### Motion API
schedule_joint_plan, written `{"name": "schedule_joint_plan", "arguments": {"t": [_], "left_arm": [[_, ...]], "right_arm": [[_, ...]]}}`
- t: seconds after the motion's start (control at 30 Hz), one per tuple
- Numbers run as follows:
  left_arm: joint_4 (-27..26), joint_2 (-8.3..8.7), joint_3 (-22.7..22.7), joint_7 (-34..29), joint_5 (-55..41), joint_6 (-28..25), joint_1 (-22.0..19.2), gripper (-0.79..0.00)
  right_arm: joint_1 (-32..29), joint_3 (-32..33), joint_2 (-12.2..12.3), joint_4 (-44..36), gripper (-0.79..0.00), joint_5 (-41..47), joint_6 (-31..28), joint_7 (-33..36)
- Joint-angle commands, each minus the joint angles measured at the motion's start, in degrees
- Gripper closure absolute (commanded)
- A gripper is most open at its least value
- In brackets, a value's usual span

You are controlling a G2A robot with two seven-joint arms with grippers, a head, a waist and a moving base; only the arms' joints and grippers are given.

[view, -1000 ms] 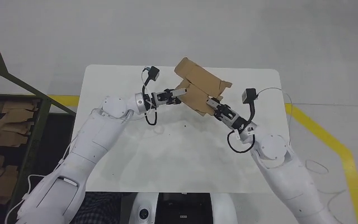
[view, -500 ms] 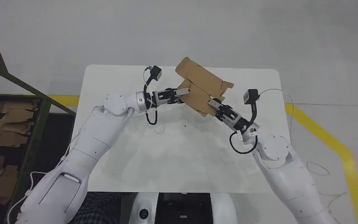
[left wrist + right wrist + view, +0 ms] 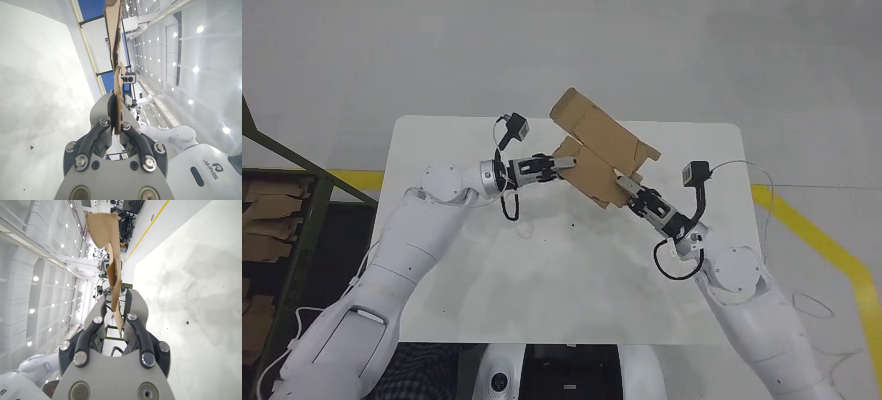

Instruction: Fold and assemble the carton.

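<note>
Top view: the carton (image 3: 597,150) is held above the table (image 3: 542,290), tilted, spanning the space between both sets of fingers. The left gripper (image 3: 560,166) holds one edge and the right gripper (image 3: 625,187) is letting go of the opposite lower edge. The carton is partly opened, with a flap jutting beyond the right fingers. Treat the step in hand as squaring the body into a tube. Its end flaps are not yet folded.

Left wrist view: the left gripper (image 3: 116,111) is closed nearly all the way, pinching the cardboard edge flat between both fingers (image 3: 98,113). The carton (image 3: 113,37) runs straight out past the fingertips, edge-on.

Right wrist view: the right gripper (image 3: 117,306) is opening, with the carton (image 3: 103,228) edge loose between its fingers. The cardboard lies against one of the fingers (image 3: 135,306), and a slit shows beside the other. Judge this hold as looser than the left.

For the next move, open the right gripper fully and move it away while the left keeps hold of the carton. Confirm the left hold first, as the edge may slip.

Both wrist views show the carton edge-on, so you cannot read its panels or creases there. In the top view the carton's underside is hidden.
</note>
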Motion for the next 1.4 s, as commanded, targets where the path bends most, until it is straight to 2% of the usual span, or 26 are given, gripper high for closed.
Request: {"name": "schedule_joint_plan", "arguments": {"t": [0.0, 0.37, 0.7, 0.97, 1.37], "left_arm": [[0.33, 0.24, -0.96, -1.12, -0.41, -0.13, 0.04, 0.000], [2.54, 1.92, -4.04, -10.99, 4.04, 2.30, -1.13, 0.000], [6.24, 2.24, -2.29, -22.96, 5.02, 1.69, -2.78, 0.000], [1.65, 2.94, 2.27, -25.88, 9.04, 4.60, -4.21, 0.000], [-2.71, 4.31, 8.86, -27.00, 6.28, 5.71, -6.00, 0.000]], "right_arm": [[-0.19, 1.50, 0.16, 0.76, -0.785, 0.14, -0.98, 0.27], [1.84, 8.78, 1.11, 6.71, -0.785, -0.16, -7.14, 5.92], [3.72, 9.20, 1.69, 9.98, -0.785, -2.04, -15.39, 16.82], [6.80, 7.13, 2.03, 12.71, -0.785, 0.01, -15.04, 28.40], [7.37, 7.41, 2.12, 13.41, -0.785, -0.89, -14.20, 27.42]]}}
